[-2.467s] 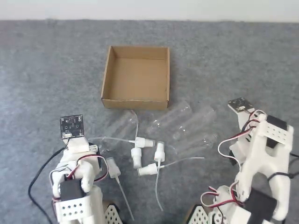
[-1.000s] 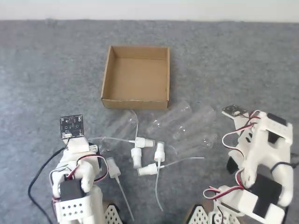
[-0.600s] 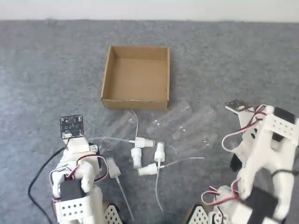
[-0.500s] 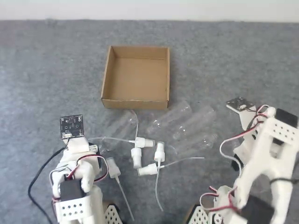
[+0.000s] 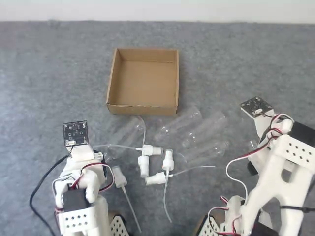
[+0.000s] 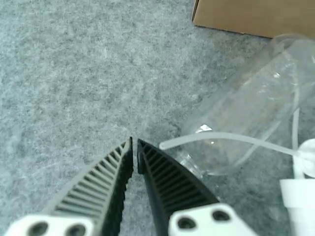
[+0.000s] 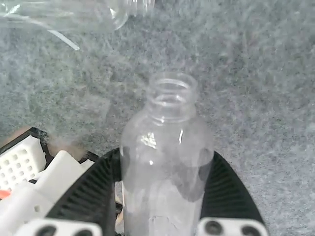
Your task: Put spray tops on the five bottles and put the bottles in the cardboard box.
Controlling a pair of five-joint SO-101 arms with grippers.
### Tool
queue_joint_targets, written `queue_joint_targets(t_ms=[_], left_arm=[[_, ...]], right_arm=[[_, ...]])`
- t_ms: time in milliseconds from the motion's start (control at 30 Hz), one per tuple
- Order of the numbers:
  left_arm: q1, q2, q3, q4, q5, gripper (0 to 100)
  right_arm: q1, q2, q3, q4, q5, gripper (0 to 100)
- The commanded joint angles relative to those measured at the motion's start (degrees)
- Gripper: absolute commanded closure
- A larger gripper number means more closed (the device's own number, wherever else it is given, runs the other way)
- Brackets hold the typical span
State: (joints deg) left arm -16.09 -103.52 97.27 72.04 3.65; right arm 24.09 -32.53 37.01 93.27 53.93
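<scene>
The cardboard box [image 5: 142, 81] stands open and empty at the back middle of the grey carpet. Several clear bottles [image 5: 183, 122] without tops lie in front of it, with several white spray tops [image 5: 151, 150] and their thin tubes beside them. My left gripper [image 6: 134, 143] is shut and empty, low over the carpet beside a lying bottle [image 6: 246, 113] with a tube [image 6: 231, 140] across it. My right gripper [image 7: 165, 157] is shut on a clear bottle [image 7: 167, 142], whose open mouth points away from the wrist. The right arm [image 5: 283, 182] stands at the front right.
The left arm [image 5: 78, 196] stands at the front left, with one spray top [image 5: 119, 176] close beside it. Another bottle [image 7: 74, 14] lies just beyond the held one. Bare carpet stretches to the left and right of the box.
The right arm has shifted and risen nearer the high camera, its wrist board moving slightly back. The left arm, the box and the loose things on the carpet have stayed put.
</scene>
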Motion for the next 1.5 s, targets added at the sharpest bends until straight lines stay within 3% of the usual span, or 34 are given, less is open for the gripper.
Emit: queue_joint_targets(t_ms=[0,333,700,1033,1300,1367,1467], left_arm=[[-0.2,-0.7,-0.7,0.3,-0.3,99],[0.0,-0.7,-0.7,0.3,-0.4,99],[0.2,-0.7,-0.7,0.3,-0.2,99],[2.0,-0.8,-1.2,-0.1,-0.6,99],[2.0,-0.8,-12.2,-0.1,-0.7,99],[2.1,-0.8,-15.0,-0.3,-2.3,99],[1.6,-0.8,-17.8,-0.1,-10.9,99]], right_arm=[[-0.1,-2.6,-0.7,-2.2,-3.1,90.5],[-7.5,-3.2,-0.7,-3.1,-13.6,90.5],[-16.5,-20.2,0.7,-2.9,-27.2,91.1],[-24.0,-29.7,4.2,-4.1,-32.7,95.4],[-28.3,-35.0,4.3,-4.9,-33.0,95.4],[-29.1,-35.4,4.3,-4.9,-33.0,95.4],[-29.4,-35.4,4.3,-6.1,-35.1,95.3]])
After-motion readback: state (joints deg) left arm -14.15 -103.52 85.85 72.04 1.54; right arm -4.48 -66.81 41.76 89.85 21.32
